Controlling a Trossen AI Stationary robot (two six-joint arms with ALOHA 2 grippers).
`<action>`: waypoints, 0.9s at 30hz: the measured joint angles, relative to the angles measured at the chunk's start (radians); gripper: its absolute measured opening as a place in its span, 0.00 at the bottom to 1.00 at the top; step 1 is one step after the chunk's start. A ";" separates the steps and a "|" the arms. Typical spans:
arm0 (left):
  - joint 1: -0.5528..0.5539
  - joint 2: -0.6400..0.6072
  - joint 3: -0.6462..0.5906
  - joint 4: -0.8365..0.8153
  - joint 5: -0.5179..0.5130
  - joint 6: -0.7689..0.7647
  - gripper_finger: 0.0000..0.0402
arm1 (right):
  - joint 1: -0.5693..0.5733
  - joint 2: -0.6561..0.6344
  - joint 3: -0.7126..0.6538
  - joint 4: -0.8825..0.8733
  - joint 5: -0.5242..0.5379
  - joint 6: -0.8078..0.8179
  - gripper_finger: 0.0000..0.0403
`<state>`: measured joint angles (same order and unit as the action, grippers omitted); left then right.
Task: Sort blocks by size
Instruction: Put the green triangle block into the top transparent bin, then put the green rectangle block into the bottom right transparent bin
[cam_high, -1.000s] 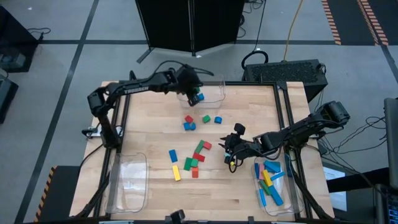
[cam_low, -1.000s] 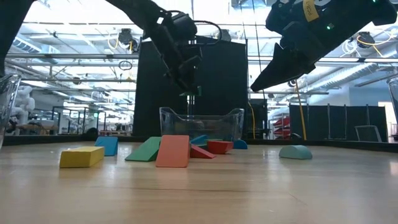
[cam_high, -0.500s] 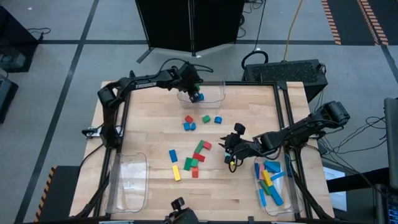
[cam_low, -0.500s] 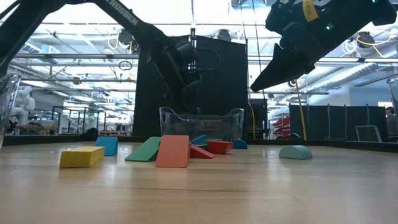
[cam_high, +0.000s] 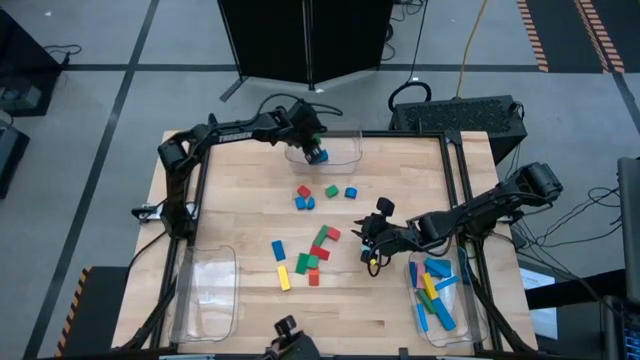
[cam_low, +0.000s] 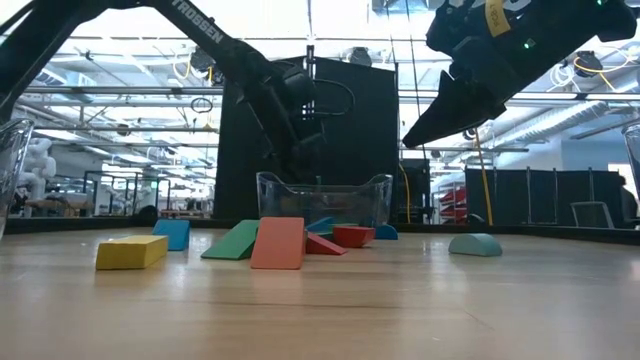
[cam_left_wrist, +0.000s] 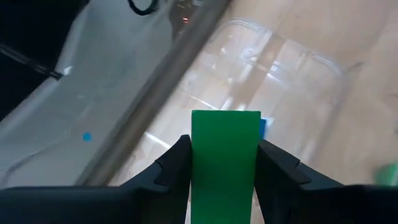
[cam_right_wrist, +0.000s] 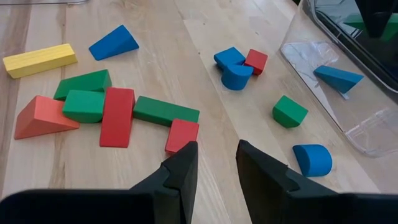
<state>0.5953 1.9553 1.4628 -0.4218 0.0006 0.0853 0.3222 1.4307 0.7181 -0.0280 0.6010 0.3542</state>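
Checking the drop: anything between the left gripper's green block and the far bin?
Nothing visible. The left gripper holds the green block directly over the open far bin. Below it the wrist view shows only the clear bin floor and part of a blue block. The right gripper is mid-table, well away.

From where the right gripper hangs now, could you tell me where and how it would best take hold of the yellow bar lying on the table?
Grip the yellow bar across its middle, on its two long flat sides, coming straight down from above. It lies flat on the table, apart from the green and red blocks, so its long faces are free. The right gripper would probably need to turn so its fingers straddle the narrow width.
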 joint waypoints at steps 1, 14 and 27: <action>0.000 0.000 0.000 0.001 -0.016 0.000 0.36 | 0.000 0.000 0.000 0.000 0.000 0.000 0.26; -0.003 -0.002 0.000 -0.009 -0.058 -0.035 0.65 | 0.000 0.000 0.000 -0.006 -0.001 0.000 0.26; -0.112 -0.095 0.037 -0.108 -0.059 0.043 0.65 | 0.000 0.000 -0.001 -0.025 -0.001 0.000 0.26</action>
<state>0.4830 1.8601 1.5002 -0.5294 -0.0586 0.1282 0.3222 1.4307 0.7170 -0.0528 0.5999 0.3542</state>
